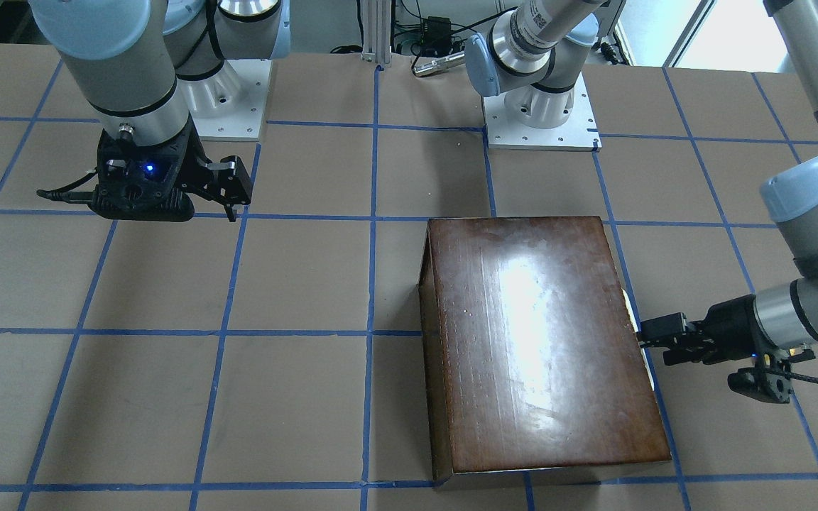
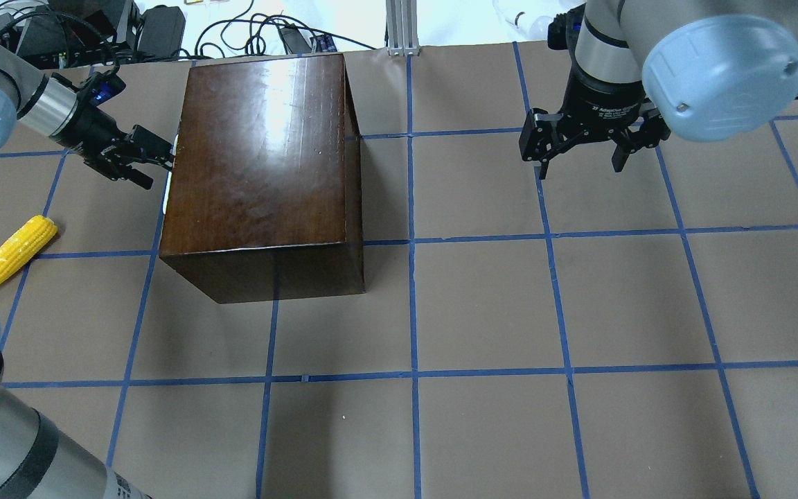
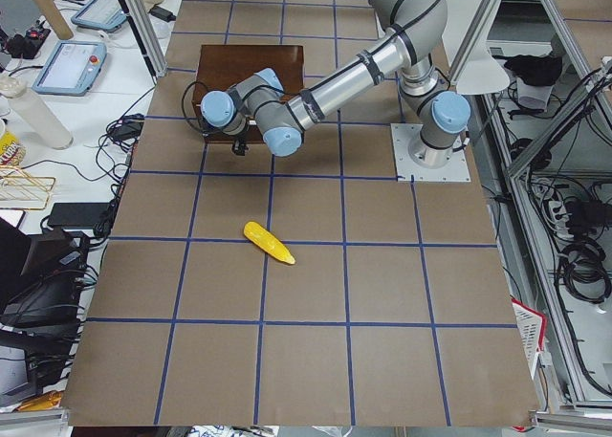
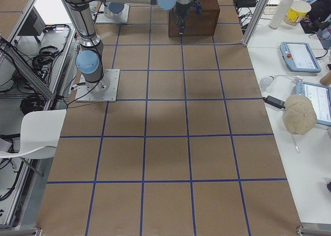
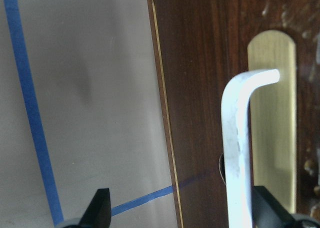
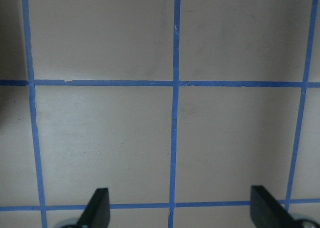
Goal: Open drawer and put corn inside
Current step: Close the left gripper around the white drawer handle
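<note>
The dark-brown wooden box (image 2: pixel 260 159) stands on the table, also in the front-facing view (image 1: pixel 544 341). Its drawer is shut, and the worn front panel (image 5: pixel 200 88) with a white bent handle (image 5: pixel 237 148) on a brass plate fills the right half of the left wrist view. My left gripper (image 2: pixel 153 156) is open right at that front, the handle between its fingers, close to one fingertip (image 5: pixel 265 208). The yellow corn (image 2: pixel 16 251) lies on the table to the left of the box, apart from both grippers. My right gripper (image 2: pixel 579 166) is open and empty above bare table.
The table is brown paper with a blue tape grid (image 6: pixel 174 83). Both arm bases (image 1: pixel 540 121) stand at the robot's side. Cables and an aluminium post (image 2: pixel 399 28) sit past the far edge. Bare table lies between the box and the right gripper.
</note>
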`<state>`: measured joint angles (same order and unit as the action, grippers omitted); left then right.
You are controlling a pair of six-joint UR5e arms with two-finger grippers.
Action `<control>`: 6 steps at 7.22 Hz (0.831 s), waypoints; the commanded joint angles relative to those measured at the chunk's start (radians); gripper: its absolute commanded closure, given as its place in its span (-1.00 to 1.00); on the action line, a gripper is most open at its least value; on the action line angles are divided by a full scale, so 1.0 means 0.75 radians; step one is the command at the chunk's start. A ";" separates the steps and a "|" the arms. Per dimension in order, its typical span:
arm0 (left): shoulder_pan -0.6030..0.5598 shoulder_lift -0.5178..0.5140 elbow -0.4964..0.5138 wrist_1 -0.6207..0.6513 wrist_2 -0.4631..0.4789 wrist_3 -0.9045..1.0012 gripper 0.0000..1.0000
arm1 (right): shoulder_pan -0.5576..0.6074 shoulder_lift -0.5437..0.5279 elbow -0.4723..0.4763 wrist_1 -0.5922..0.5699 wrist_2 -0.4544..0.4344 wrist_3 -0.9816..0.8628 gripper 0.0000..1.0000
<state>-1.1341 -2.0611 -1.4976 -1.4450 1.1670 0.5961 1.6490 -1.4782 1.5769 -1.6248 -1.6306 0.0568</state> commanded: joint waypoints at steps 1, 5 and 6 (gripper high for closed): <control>0.001 -0.003 0.003 0.002 0.007 0.007 -1.00 | 0.000 -0.001 0.000 0.000 0.000 0.000 -1.00; 0.003 -0.015 0.011 0.043 0.017 0.021 -1.00 | 0.000 0.001 0.000 0.000 0.000 0.000 -1.00; 0.005 -0.017 0.017 0.043 0.017 0.023 -1.00 | 0.000 -0.001 0.000 -0.002 0.000 0.000 -1.00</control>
<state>-1.1320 -2.0715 -1.4900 -1.4133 1.1786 0.6099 1.6490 -1.4782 1.5770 -1.6252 -1.6306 0.0567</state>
